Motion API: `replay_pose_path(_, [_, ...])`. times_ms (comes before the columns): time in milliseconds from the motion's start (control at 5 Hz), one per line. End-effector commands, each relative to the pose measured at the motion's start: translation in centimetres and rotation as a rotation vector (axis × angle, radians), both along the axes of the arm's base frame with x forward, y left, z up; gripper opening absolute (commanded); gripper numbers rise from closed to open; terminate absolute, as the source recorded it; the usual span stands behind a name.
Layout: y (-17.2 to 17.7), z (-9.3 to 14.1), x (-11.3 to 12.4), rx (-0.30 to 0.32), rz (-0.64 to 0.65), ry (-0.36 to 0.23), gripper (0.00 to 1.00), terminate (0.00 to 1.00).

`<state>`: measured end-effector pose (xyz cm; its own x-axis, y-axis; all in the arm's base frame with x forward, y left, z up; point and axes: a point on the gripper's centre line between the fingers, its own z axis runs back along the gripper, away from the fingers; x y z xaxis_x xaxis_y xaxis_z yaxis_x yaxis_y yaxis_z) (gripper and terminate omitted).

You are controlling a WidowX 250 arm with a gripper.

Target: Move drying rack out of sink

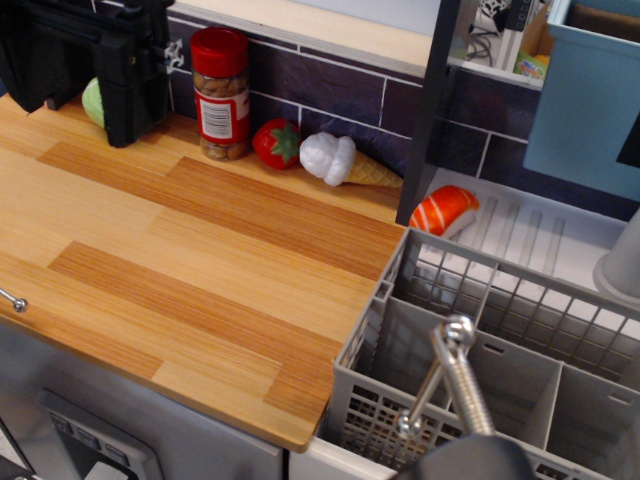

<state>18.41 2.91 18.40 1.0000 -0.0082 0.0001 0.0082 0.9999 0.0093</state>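
Drying rack: seated in sink, awaiting removal; gripper hangs well left of rack, above wooden counter, finger spread indeterminate.

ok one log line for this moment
gripper: far left, off rack | drying rack: in sink, untouched | jaws: unclear | step: not started

Toy kitchen, wooden countertop, dark tiled backsplash, drying rack, chrome tap, plastic play food
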Motion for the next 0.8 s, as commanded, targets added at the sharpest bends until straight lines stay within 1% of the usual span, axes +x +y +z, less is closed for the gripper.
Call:
replay_pose_path(0, [0.0,0.0,0.0,0.0,0.0,0.0,1.0,0.0])
replay_pose_path(200, [-2.6,-0.3,1.4,-0.043,0.04,0.006,1.0,0.0])
replay_pose_path(400, [-5.3,-2.0,3.2,-0.086,0.141,-0.025,1.0,0.0])
replay_pose_path(600, [-8.9,-4.1,4.7,-0.11,0.179,-0.061,1.0,0.0])
